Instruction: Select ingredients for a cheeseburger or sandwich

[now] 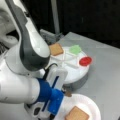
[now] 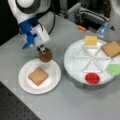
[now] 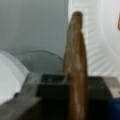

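While my gripper (image 2: 42,51) hangs over the far rim of the white paper plate (image 2: 52,75), its jaws are clamped on the dark brown round patty (image 2: 45,55), which I hold on edge, its thin side filling the wrist view (image 3: 75,67). Just below and in front of my gripper, one brown toast square (image 2: 38,76) lies flat in the middle of that plate, apart from the patty; in a front view the same toast (image 1: 77,114) shows at the picture's bottom edge, with my blue-and-white gripper body above it. Well off to the side of my gripper stands the round white divided tray (image 2: 75,72), holding the rest of the ingredients, each on its outer rim: the yellow cheese square (image 2: 90,40), the second toast square (image 2: 111,48), the green leaf piece (image 2: 115,69) and the red disc (image 2: 92,78). Both plate and tray rest on the grey table (image 2: 75,105).
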